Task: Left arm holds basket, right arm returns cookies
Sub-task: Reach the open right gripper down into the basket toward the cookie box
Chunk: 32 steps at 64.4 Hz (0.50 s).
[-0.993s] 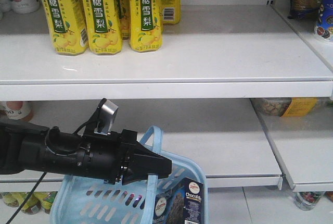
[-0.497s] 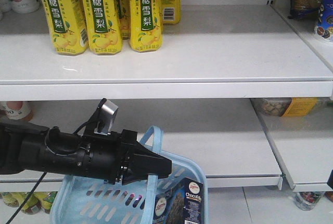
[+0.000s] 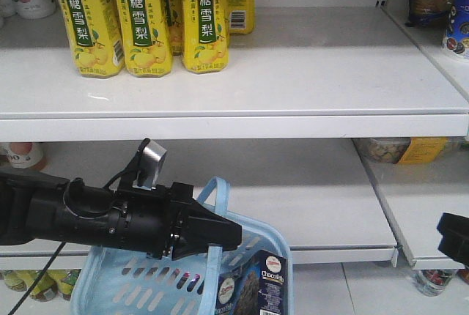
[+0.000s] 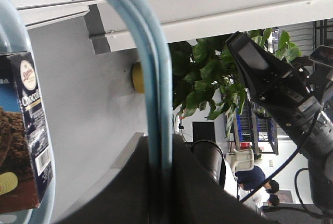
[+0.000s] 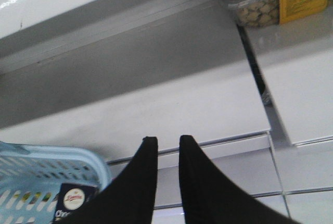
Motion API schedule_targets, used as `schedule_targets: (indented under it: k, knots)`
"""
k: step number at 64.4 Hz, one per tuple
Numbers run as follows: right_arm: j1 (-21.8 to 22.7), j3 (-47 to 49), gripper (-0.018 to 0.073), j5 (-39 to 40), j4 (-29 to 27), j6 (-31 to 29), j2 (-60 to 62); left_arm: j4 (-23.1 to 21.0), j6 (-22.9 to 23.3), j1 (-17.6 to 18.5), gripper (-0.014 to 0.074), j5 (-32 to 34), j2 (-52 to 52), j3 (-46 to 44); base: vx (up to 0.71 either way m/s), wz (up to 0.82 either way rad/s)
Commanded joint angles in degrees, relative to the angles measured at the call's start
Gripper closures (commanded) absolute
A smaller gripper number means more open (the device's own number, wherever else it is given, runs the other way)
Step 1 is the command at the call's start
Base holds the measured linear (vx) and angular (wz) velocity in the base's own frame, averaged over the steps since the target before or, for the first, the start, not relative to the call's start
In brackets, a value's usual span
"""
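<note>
The jaws of the left gripper (image 3: 226, 238) are closed tight on the curved handle (image 4: 153, 78) of the basket (image 3: 102, 275), which passes straight between the two dark fingers in the left wrist view. The basket hangs tilted under the left arm (image 3: 88, 216), in front of the lower shelf (image 3: 315, 198).

The right gripper (image 5: 167, 140) has its jaws a narrow gap apart, with nothing between them. It points at the front edge of the lower shelf and is beside the basket, not touching it. In the front view only a black corner of the right arm (image 3: 454, 236) shows at the right edge, well apart from the basket. It could be the gripper body, but too little of it is visible to say.

The cookie box (image 3: 253, 289) stands upright inside the basket, against the wall on the right side of the front view. Its round white logo faces outward. In the right wrist view its top shows in the basket's near corner, below and left of the fingertips.

Yellow bottles (image 3: 139, 15) stand in a group on the upper shelf (image 3: 308, 73).
</note>
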<state>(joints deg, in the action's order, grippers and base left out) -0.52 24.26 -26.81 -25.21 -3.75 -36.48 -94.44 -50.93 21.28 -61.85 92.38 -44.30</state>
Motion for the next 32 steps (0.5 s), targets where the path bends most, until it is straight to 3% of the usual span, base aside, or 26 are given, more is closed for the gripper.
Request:
schedule_targets:
  k: [1,16,32]
  knots:
    - [-2.7,2.0,0.0337,2.7,-5.0,-3.0,-2.3,-4.9,-1.9,0.0,0.0603,-2.7,-2.6,-1.5,0.0,0.0]
    - [-13.9,2.0,0.0165,3.5,-10.2,-6.0,-10.3,-4.9,-1.9,0.0,0.0603,-2.7,-2.6,-1.5,0.0,0.0]
    - [-24.7,2.0,0.012,6.4,-13.0,-4.9,-20.6,-4.9,-1.9,0.0,0.0603,-2.7,-2.6,-1.5,0.0,0.0]
